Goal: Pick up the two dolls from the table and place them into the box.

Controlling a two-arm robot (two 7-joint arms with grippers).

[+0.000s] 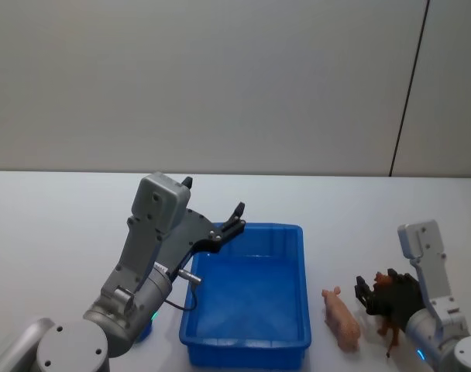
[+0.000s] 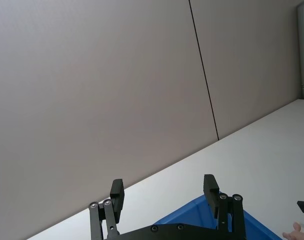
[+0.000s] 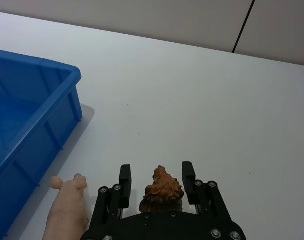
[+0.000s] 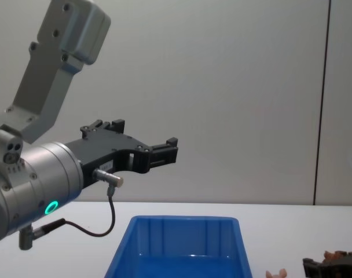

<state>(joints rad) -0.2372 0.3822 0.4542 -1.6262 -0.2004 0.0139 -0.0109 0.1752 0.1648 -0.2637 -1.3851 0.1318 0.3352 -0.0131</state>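
The blue box (image 1: pixel 245 298) sits on the white table (image 1: pixel 65 225) in front of me, with nothing showing inside it. A pale pink doll (image 1: pixel 342 318) lies just right of the box, also seen beside the box wall (image 3: pixel 34 125) as the pink doll (image 3: pixel 67 210). Farther right stands the dark reddish-brown doll (image 1: pixel 390 301). My right gripper (image 3: pixel 156 176) is open with its fingers on either side of the brown doll (image 3: pixel 162 189). My left gripper (image 1: pixel 232 221) hovers open and empty above the box's rear left corner, its fingers (image 2: pixel 210 186) spread wide.
A grey wall with a dark vertical seam (image 1: pixel 410 85) stands behind the table. A cable (image 4: pixel 109 214) hangs from the left wrist. Open tabletop lies to the left, behind and far right of the box.
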